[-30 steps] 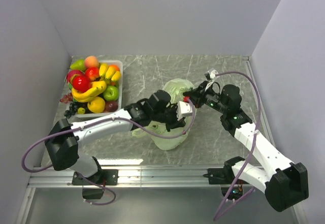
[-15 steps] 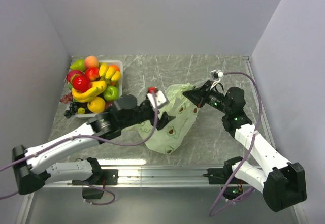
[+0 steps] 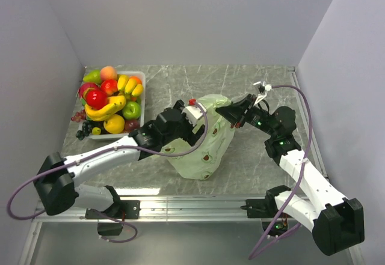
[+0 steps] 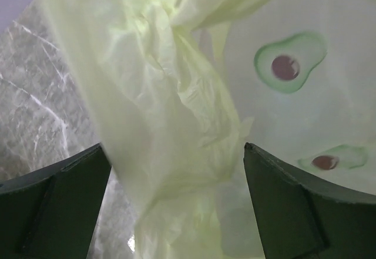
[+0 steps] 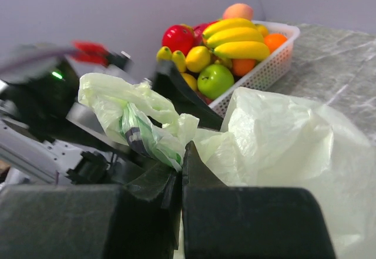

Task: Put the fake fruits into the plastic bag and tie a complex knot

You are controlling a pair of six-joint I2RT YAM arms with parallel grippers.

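The pale-green plastic bag (image 3: 207, 151), printed with avocados, hangs from my right gripper over mid-table. My left gripper (image 3: 204, 121) stands open at its upper left edge. In the left wrist view bag film (image 4: 176, 94) hangs loose between the wide-apart jaws of that gripper (image 4: 173, 147). My right gripper (image 3: 231, 113) is shut on a bunched edge of the bag (image 5: 282, 135), pinched at the tips (image 5: 182, 147). The fake fruits (image 3: 111, 100) are piled in a white basket at the far left, also seen from the right wrist (image 5: 226, 39). No knot shows.
The white perforated basket (image 3: 143, 76) stands in the back left corner, with dark grapes (image 3: 84, 130) lying beside its near side. Grey walls close the table on three sides. A metal rail (image 3: 192, 205) runs along the near edge.
My left gripper opened, drew back left off the bag's middle, then came in at its upper left edge. The right gripper stayed shut and lifted the bag's edge slightly.
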